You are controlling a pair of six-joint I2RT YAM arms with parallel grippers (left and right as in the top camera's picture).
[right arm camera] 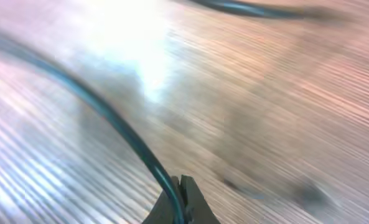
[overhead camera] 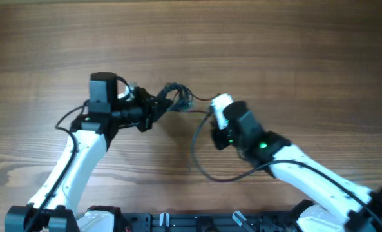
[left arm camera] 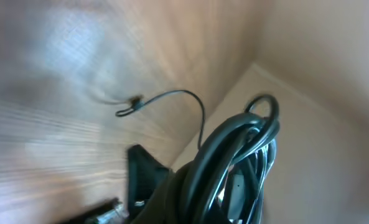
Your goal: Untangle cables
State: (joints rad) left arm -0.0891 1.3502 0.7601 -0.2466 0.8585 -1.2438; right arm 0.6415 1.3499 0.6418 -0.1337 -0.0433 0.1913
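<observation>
The cables (overhead camera: 176,95) are a knotted bundle of thin black wires held off the table at centre. My left gripper (overhead camera: 157,107) is shut on the bundle's left side. In the left wrist view the looped wires (left arm camera: 237,155) fill the space over my jaws (left arm camera: 190,202), and one loose strand ends in a small plug (left arm camera: 129,109) on the wood. A thin strand (overhead camera: 199,112) runs right from the bundle to my right gripper (overhead camera: 211,121). The right wrist view shows that gripper (right arm camera: 183,186) shut on a dark cable strand (right arm camera: 119,127) that curves away up and left.
A thicker black cable (overhead camera: 200,161) loops over the table in front of the right arm. The left arm's own cable (overhead camera: 68,119) hangs beside its forearm. Both arms reach in from the near edge of the wooden table (overhead camera: 294,51).
</observation>
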